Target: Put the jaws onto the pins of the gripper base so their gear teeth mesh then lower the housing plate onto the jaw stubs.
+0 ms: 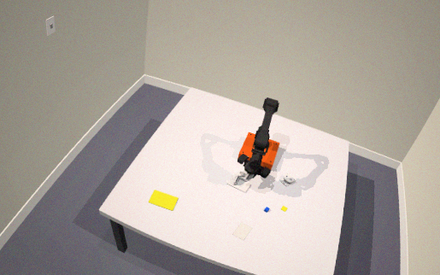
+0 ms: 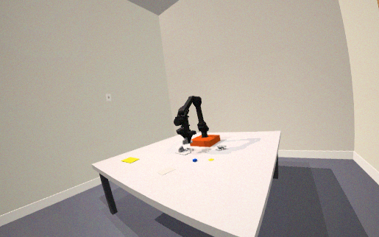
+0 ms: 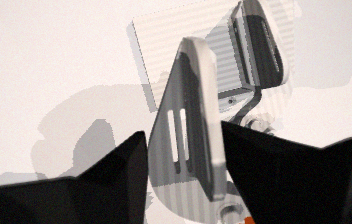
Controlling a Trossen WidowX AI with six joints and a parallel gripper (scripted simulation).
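Tabletop [image 1: 197,171] [image 2: 207,184]: carried all parts; no walled container was visible on it.
Arm [image 1: 266,124] [image 2: 199,114]: stood on the orange block [image 1: 272,161] [image 2: 214,140] at the far side and reached toward the near side.
Yellow slab [image 1: 163,200] [image 2: 130,160]: lay flat at the near left, outside the work.
Gripper base [image 1: 243,188] [image 2: 183,153] [image 3: 177,45]: lay in front of the orange block, carrying one gray jaw [image 1: 241,177] [image 2: 181,149] [image 3: 262,50]. Full seating on its pin could not be confirmed.
Gripper [image 1: 255,171] [image 2: 188,139] [image 3: 180,134]: clenched on the slotted jaw [image 2: 185,142] [image 3: 204,100], held above the work.
Step in hand: judged to be placement of the second jaw; the housing plate appeared to be the gray part [image 1: 288,180] [image 2: 221,148] at the right, not yet fitted.
Next move: required alignment of jaw bore and free pin, tooth mesh, then vertical lowering. Misaligned teeth could have lifted the first jaw.
Pale square [image 1: 243,231] [image 2: 166,171]: lay at the near side.
Small items: blue cube [image 1: 266,209] [image 2: 194,160] and yellow tile [image 1: 284,208] [image 2: 210,160] lay near right, apart.
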